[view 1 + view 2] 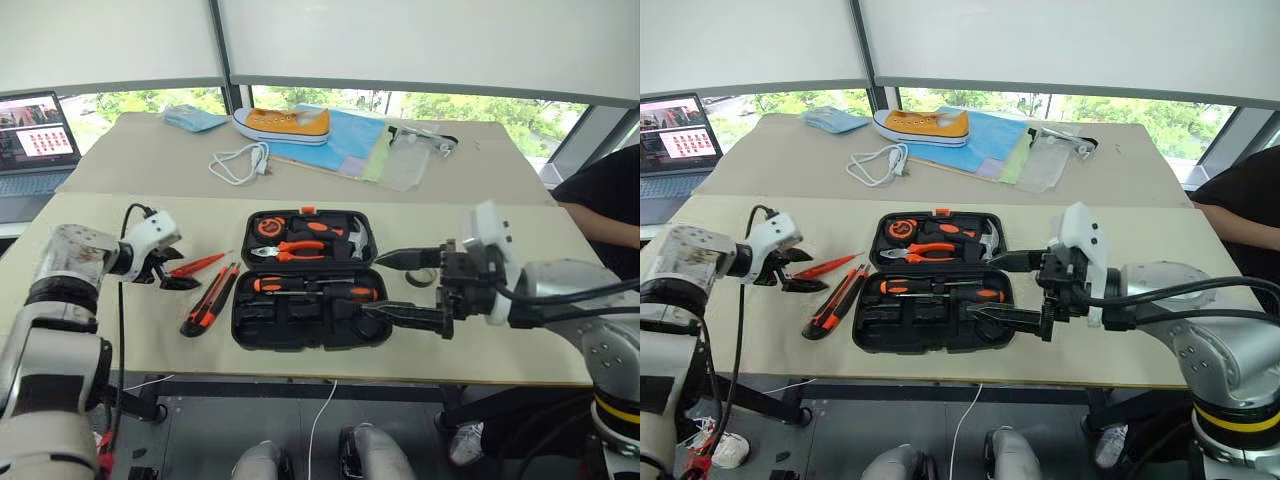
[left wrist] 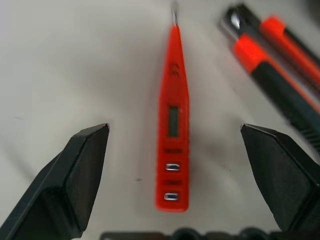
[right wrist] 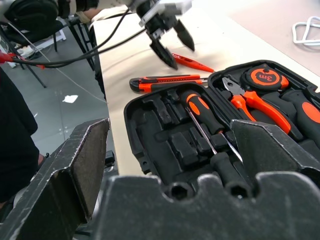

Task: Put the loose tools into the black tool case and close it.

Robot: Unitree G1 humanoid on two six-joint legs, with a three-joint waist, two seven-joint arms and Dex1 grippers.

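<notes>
Both grippers stand with their black fingers spread apart and hold nothing. On the robot's left, the left gripper (image 1: pixel 168 268) hangs just above the beige table (image 1: pixel 120 330), over the butt end of the slim red screwdriver (image 1: pixel 198 264). In the left wrist view that red screwdriver (image 2: pixel 172 130) lies lengthwise in the gap between the two fingers (image 2: pixel 82 175), its metal tip pointing away from the gripper, with bare table on both sides of it and neither finger touching it.

Just beside the red screwdriver, on the side nearer the case, lies the orange-and-black utility knife (image 1: pixel 210 300), slanted on the table and close to the left edge of the black tool case (image 1: pixel 305 280). The case lies open and flat in the middle of the table. Its near half holds two screwdrivers with orange-and-black handles (image 1: pixel 315 287) lying across the moulded recesses, some of which stand empty. Its far half holds the orange-handled pliers (image 1: pixel 295 250), a tape measure (image 1: pixel 268 228) and a hammer (image 1: pixel 352 240).

At the case's right side, the right gripper (image 1: pixel 400 290) points leftward, one finger over the right end of the near half, the other over the table just off the case's right edge; whether either touches anything cannot be told.
</notes>
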